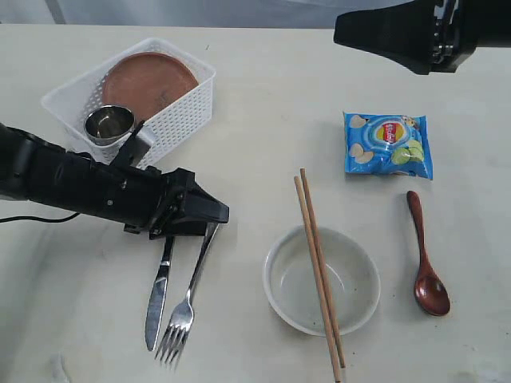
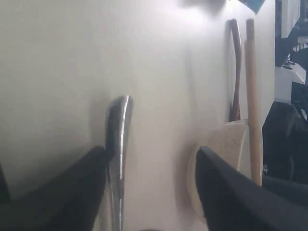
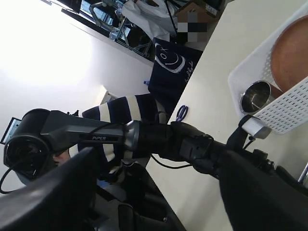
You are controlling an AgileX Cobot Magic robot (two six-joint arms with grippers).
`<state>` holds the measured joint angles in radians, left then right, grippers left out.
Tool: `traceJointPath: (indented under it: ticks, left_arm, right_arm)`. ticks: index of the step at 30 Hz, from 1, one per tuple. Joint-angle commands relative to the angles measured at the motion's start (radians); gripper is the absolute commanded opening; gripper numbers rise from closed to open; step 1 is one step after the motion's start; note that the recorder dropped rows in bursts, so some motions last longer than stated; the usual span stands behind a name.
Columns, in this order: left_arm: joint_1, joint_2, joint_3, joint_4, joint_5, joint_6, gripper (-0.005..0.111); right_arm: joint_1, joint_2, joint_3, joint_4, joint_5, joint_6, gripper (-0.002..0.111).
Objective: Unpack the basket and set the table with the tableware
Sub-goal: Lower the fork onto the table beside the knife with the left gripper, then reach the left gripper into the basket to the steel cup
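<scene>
Unpacking is judged to be well past the halfway mark. Five items lie out on the worktop (image 1: 263,104): the knife (image 1: 157,299) and fork (image 1: 185,307) side by side, the bowl (image 1: 355,279) to their right with the chopsticks (image 1: 318,263) laid across it, and the spoon (image 1: 427,267) beyond the bowl. A chips bag (image 1: 389,144) lies above the spoon. Two items are not yet unpacked: the plate (image 1: 152,80), leaning inside the basket (image 1: 192,112), and the cup (image 1: 108,122) at the basket's near corner.

Left tool (image 1: 209,214): positioned low over the upper ends of the knife and fork, just beside the basket. The left wrist view shows the jaws spread wide. A steel handle (image 2: 118,139) lies between them, close against one finger; whether it touches that finger, and whether it is the knife or the fork, cannot be determined. Nothing is clamped.

Right tool (image 1: 351,36): raised at the far right edge, well apart from all items. Its jaws stand apart and hold nothing.
</scene>
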<state>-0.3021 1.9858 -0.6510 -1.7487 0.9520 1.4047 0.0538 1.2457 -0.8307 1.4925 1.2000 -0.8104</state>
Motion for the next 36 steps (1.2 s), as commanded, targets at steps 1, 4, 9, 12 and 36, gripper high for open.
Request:
traceJointPath:
  ticks: [1,4,9,12,36]
  left_arm:
    - [0.002,0.004,-0.012,0.004,-0.045,-0.007,0.054]
    - [0.002,0.004,-0.035,0.004,-0.012,-0.035,0.054]
    - [0.002,0.004,-0.056,0.004,0.034,-0.049,0.054]
    - [0.002,0.004,-0.056,0.004,0.036,-0.049,0.053]
    - [0.002,-0.228,-0.056,0.004,0.226,-0.053,0.0]
  right_arm:
    - [-0.004,-0.008,-0.005,0.0,0.013,-0.016,0.068]
    - [-0.004,-0.008,-0.005,0.0,0.013,-0.016,0.068]
    - [-0.004,-0.008,-0.005,0.0,0.017,-0.019,0.068]
    - [-0.004,-0.008,-0.005,0.0,0.018,-0.023,0.068]
    - [-0.004,-0.008,-0.005,0.0,0.018,-0.042,0.068]
